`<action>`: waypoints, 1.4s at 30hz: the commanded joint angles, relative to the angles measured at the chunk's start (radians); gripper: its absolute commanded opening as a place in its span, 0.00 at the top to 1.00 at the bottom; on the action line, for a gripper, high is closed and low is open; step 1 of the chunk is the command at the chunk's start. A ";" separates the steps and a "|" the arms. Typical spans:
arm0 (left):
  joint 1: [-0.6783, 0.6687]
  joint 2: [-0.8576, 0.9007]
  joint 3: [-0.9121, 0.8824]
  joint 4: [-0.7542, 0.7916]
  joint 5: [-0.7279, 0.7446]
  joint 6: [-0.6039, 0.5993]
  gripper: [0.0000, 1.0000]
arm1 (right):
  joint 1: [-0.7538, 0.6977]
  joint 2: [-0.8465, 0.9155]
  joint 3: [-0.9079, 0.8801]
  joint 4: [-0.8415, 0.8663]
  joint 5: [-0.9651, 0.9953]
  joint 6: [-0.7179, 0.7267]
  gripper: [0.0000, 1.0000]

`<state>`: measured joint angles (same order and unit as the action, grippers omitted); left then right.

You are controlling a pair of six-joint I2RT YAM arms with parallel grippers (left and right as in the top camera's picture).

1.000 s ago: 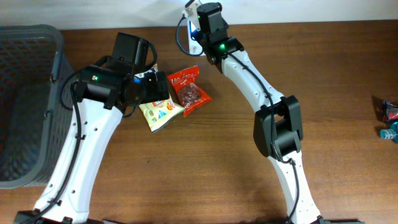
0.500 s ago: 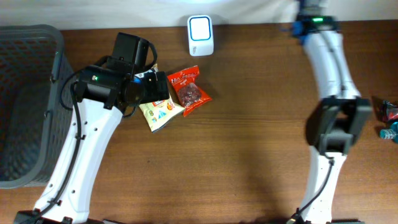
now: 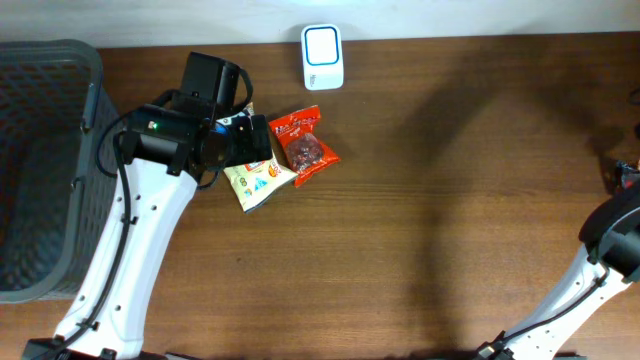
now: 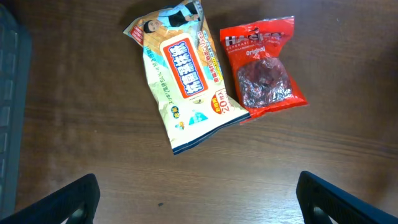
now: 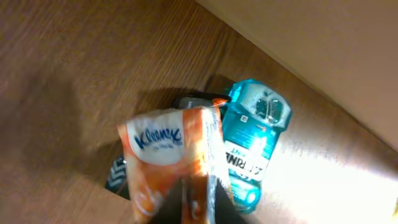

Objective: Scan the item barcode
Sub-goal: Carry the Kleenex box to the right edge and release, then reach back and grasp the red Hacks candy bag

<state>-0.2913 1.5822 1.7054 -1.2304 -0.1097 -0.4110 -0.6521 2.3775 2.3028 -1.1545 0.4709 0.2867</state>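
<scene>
— What's lying on the wooden table (image 3: 420, 200) apart from the job?
— I'm seeing a yellow-and-white snack packet (image 4: 183, 81) lying flat, with a red sweets packet (image 4: 264, 68) sitting just beside it, their edges touching. A grey mesh basket (image 3: 50, 60) is standing at my far left.
— And over on the right?
— A teal bottle (image 5: 255, 143) is lying on its side, label facing up, close to where the wood is ending.

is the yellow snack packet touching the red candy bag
Touching. Left wrist view: the yellow snack packet abuts the red candy bag, no gap between.
</scene>
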 commanded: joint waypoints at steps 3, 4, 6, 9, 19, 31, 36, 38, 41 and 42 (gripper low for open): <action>0.000 0.003 -0.004 0.002 -0.011 0.009 0.01 | -0.009 -0.015 -0.008 -0.030 -0.026 0.010 0.17; 0.000 0.003 -0.004 0.002 -0.011 0.009 0.01 | -0.009 -0.015 -0.008 -0.035 -0.056 0.010 0.15; 0.001 0.003 -0.004 0.002 -0.011 0.009 0.01 | -0.008 -0.015 -0.008 -0.039 -0.192 0.010 0.11; -0.003 0.003 -0.004 0.002 -0.011 0.009 0.01 | -0.006 -0.015 -0.008 -0.039 -0.470 0.006 0.12; 0.000 0.003 -0.004 0.002 -0.011 0.009 0.01 | 0.396 -0.014 -0.014 -0.106 -0.860 -0.198 0.01; 0.000 0.003 -0.004 0.002 -0.011 0.009 0.01 | 1.025 0.061 -0.014 0.072 -0.835 -0.201 0.34; 0.000 0.003 -0.004 0.002 -0.011 0.009 0.01 | 1.091 0.109 -0.015 0.090 -0.773 -0.201 0.36; 0.000 0.003 -0.004 0.002 -0.011 0.009 0.01 | 1.094 0.130 -0.015 0.092 -0.773 -0.201 0.36; 0.000 0.003 -0.004 0.002 -0.011 0.009 0.01 | 1.094 0.157 -0.021 0.097 -0.770 -0.201 0.50; 0.000 0.003 -0.004 0.002 -0.011 0.009 0.01 | 1.094 0.158 -0.021 0.095 -0.763 -0.201 0.61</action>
<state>-0.2913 1.5822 1.7054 -1.2304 -0.1097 -0.4110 0.4377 2.4992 2.2925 -1.0603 -0.3122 0.0914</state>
